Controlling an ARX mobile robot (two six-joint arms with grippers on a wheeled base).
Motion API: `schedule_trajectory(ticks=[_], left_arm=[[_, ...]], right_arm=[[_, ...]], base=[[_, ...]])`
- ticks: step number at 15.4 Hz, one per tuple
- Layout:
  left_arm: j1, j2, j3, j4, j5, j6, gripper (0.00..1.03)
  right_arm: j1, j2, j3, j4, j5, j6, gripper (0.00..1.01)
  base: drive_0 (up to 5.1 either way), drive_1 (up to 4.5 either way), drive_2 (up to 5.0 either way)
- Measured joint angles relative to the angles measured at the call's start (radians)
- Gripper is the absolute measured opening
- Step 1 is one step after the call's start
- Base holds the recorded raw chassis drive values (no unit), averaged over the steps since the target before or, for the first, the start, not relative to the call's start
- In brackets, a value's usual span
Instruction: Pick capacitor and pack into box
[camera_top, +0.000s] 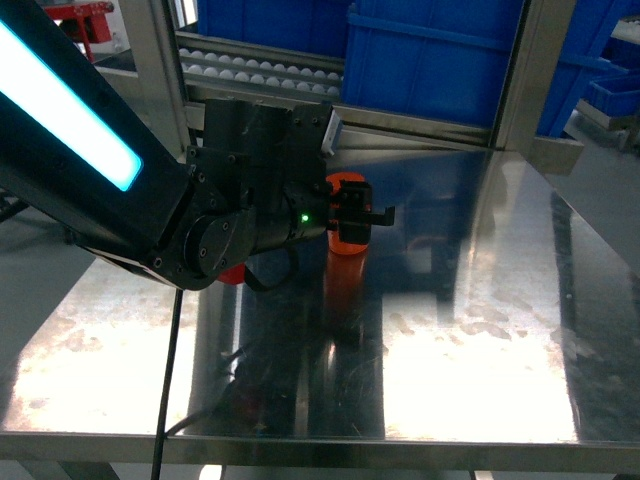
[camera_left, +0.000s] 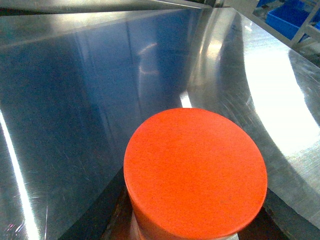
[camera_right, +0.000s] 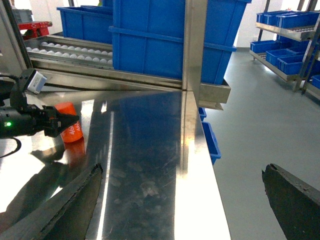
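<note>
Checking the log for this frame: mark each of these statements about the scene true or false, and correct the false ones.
1. The orange cylindrical capacitor stands on the shiny steel table. True.
2. The left gripper is at the capacitor. True.
3. A peach tub sits beside the capacitor. False: no tub shows in any view.
4. The right gripper holds the capacitor. False: its fingers are spread wide, nothing between them.
5. Blue plastic bins stand behind the table. True.
</note>
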Motion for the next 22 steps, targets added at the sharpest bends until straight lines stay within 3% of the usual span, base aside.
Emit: schedule_trajectory(ticks=[1,4,7,10,13,14,18,20,22], left_arm=[[0.001,-0.004,-0.006,0.006,-0.010,-0.003,0.46],[0.052,-0.243,-0.258,0.174,-0.072,0.022,0.46],[0.170,-0.693,-0.594,0.336,-0.168,0.050,0.46],[0.199,-1.132,-0.953,0.200,-0.253,0.062,0.46],[0.148,-1.547,-1.122,-0.007,-0.405,0.065,0.46],[0.133,-1.619,-1.144,-0.060,-0.430,0.061,0.46],[0.128,-1.627,-1.150,-0.065,-0.437,0.058,0.46],[0.164,-1.691,-1.153,-0.217,-0.389,0.085,0.45],[0.214,-1.753,-1.217,-0.220,-0.350,0.092,0.45]], right_arm=[[0.000,0.000,0.000,0.000,0.000,0.000,0.98],[0.000,0.000,0.000,0.000,0.000,0.000,0.98],[0.000,0.000,0.000,0.000,0.000,0.000,0.98],[0.000,0.000,0.000,0.000,0.000,0.000,0.98],[0.000,0.000,0.000,0.000,0.000,0.000,0.98],[0.000,0.000,0.000,0.000,0.000,0.000,0.98],[0.000,0.000,0.000,0.000,0.000,0.000,0.98],[0.000,0.000,0.000,0.000,0.000,0.000,0.98],[0.000,0.000,0.000,0.000,0.000,0.000,0.98]], base=[[0.0,0.00,0.0],[0.0,0.00,0.0],[0.0,0.00,0.0],[0.0,0.00,0.0],[0.0,0.00,0.0],[0.0,0.00,0.0],[0.0,0.00,0.0],[0.0,0.00,0.0],[0.0,0.00,0.0]])
